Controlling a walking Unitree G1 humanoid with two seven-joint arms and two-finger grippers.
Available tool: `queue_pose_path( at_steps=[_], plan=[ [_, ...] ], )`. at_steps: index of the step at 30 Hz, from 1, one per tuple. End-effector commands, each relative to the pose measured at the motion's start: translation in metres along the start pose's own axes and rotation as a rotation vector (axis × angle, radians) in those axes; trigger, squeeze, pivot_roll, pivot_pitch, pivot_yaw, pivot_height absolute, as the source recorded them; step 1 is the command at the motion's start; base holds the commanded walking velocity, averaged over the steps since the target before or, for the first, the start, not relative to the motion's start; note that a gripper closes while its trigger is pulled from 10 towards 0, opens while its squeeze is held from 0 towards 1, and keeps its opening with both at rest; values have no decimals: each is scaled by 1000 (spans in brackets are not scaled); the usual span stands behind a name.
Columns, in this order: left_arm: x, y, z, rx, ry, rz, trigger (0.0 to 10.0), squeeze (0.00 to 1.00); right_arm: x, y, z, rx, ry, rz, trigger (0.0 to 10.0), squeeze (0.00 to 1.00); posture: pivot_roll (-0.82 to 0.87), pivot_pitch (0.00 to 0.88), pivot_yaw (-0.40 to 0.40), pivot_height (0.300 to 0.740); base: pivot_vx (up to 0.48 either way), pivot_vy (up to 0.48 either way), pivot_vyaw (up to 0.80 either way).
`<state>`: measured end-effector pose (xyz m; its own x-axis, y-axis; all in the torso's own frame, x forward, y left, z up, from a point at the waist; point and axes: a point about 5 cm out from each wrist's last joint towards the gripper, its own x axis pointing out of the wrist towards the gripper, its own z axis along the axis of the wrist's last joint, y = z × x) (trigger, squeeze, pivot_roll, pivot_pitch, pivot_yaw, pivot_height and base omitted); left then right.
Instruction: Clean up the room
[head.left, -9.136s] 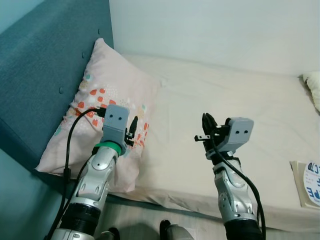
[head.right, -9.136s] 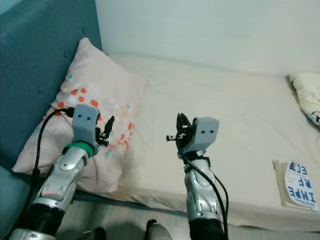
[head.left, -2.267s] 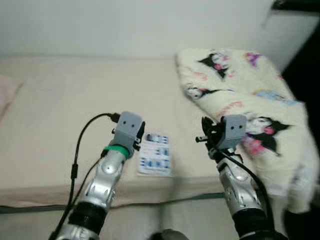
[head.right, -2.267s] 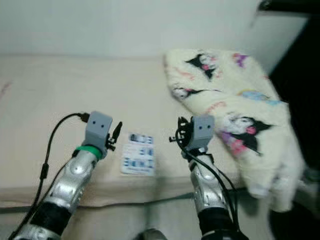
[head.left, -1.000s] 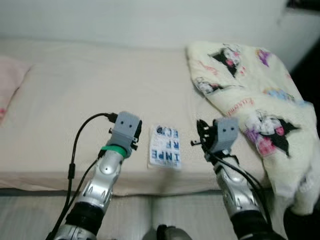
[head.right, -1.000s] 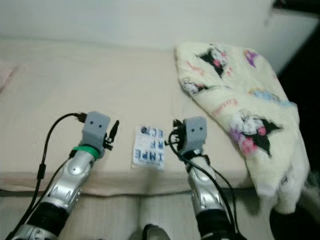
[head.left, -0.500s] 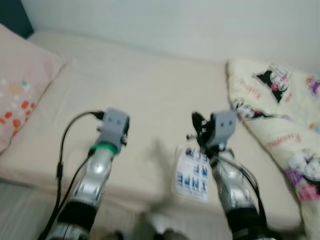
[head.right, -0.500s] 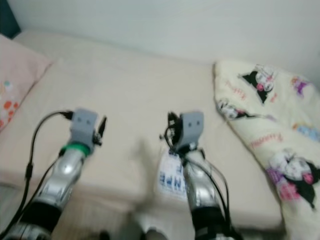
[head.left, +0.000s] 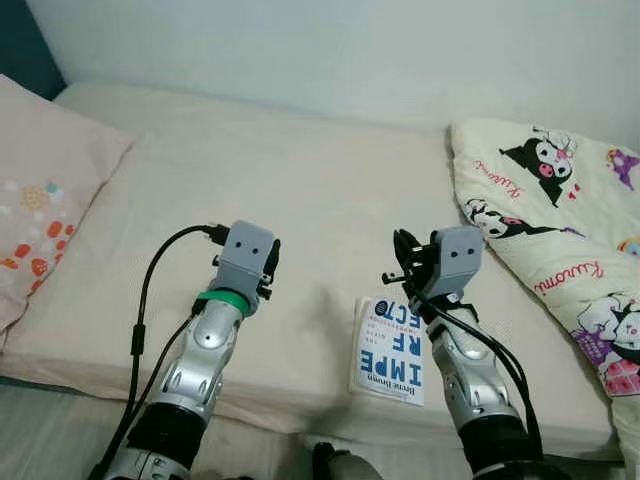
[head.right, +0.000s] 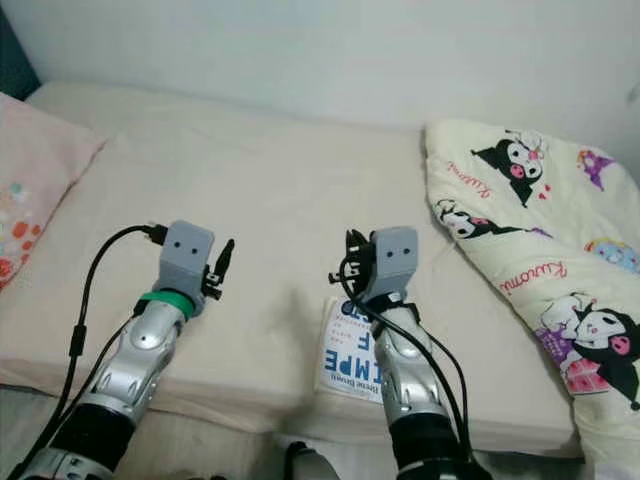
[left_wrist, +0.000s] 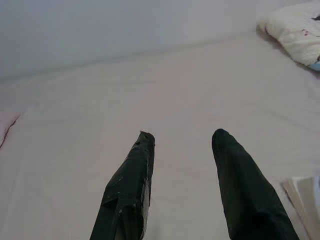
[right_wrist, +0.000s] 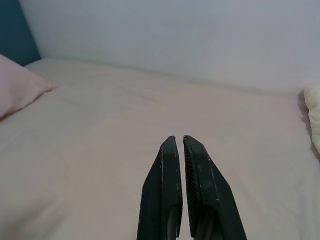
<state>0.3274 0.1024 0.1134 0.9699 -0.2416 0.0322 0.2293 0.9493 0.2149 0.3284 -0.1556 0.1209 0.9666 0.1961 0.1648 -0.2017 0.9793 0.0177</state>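
A booklet (head.left: 391, 350) with blue lettering lies flat at the bed's (head.left: 300, 200) near edge, its long axis running from that edge toward the wall, just beside the right arm. The right pincer (right_wrist: 180, 150) hovers over the sheet near the booklet, fingers pressed together on nothing. The left pincer (left_wrist: 182, 142) hovers further left, fingers apart. Open sheet stretches ahead of both. A cartoon-print blanket (head.left: 550, 220) covers the bed's right end; a pink pillow (head.left: 45, 190) sits at the left end.
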Motion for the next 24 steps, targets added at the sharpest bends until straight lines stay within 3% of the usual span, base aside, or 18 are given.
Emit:
queue_pose_path(
  at_steps=[1, 24],
  plan=[
    [-4, -9, -3, 1, 2, -42, 10000, 0, -7, -6, -11, 30, 49, -44, 10000, 0, -170, 77, -14, 740, 0, 0, 0],
    [-6, -10, -7, 10, 22, -62, 10000, 0, -12, -6, -17, 58, 72, -63, 10000, 0, -173, 99, -5, 655, 0, 0, 0]
  ],
)
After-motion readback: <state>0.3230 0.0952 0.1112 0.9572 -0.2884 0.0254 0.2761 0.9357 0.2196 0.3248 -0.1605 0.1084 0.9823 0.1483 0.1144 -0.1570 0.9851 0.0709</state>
